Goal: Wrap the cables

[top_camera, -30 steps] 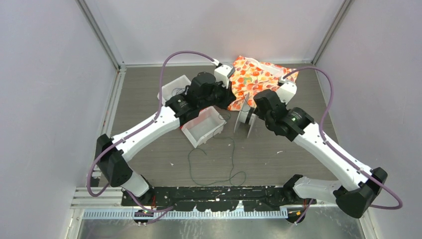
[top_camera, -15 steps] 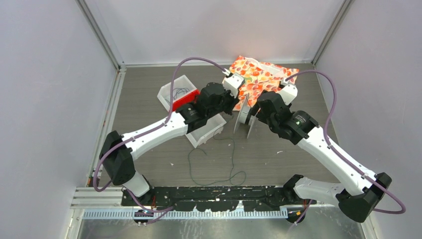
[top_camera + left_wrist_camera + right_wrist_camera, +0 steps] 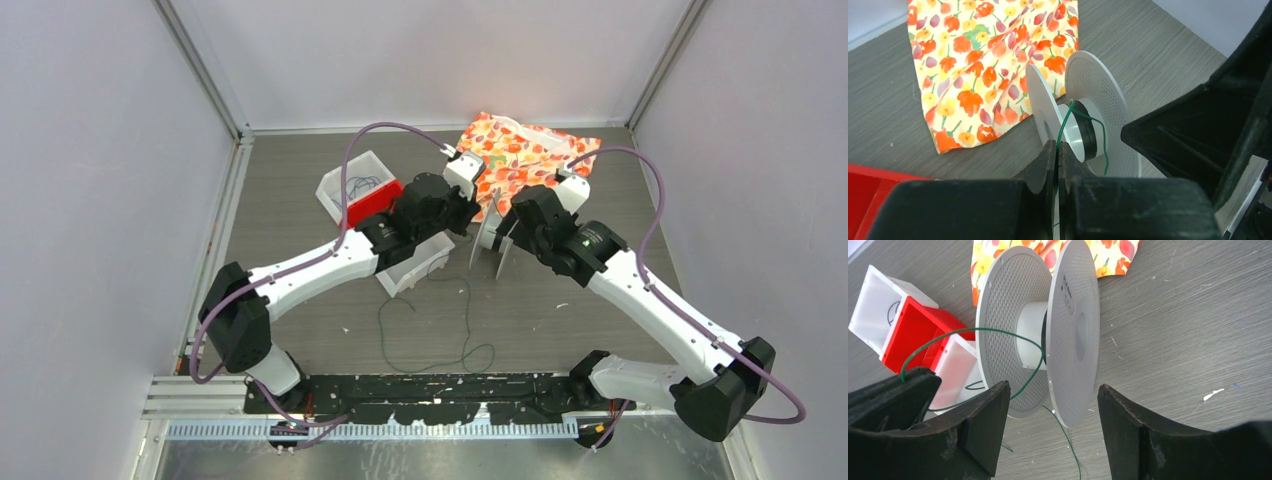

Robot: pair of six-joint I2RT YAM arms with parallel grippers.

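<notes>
**Overhead view, with both wrist views.** Near the middle of the worktop [image 3: 280,200] a white spool [image 3: 490,242] stands upright on the rims of its two perforated flanges. The left jaws, on the spool's 9-to-10 o'clock side, are pressed fully together on the cable [image 3: 1064,125], a very thin dark green wire pinched at their tips. From the pinch it rises to the spool's hub, which carries a dark band, and drops in a loop across the inner face of one flange. The right jaws, on the spool's 3 o'clock side, stand wide apart and grip nothing. In the right wrist view the spool sits just ahead of the gap between them, and the cable arcs from the left jaws over to the hub. The rest of the cable trails from the spool toward 6 o'clock and lies in loose squiggles with one small loop near the arm bases. A floral cloth [image 3: 525,150] lies flat at 12 to 1 o'clock, its near edge just beside the flanges. At 10 o'clock a red bin [image 3: 372,202] sits between two white bins [image 3: 340,178]. The farther white one holds a second cable [image 3: 362,186].
</notes>
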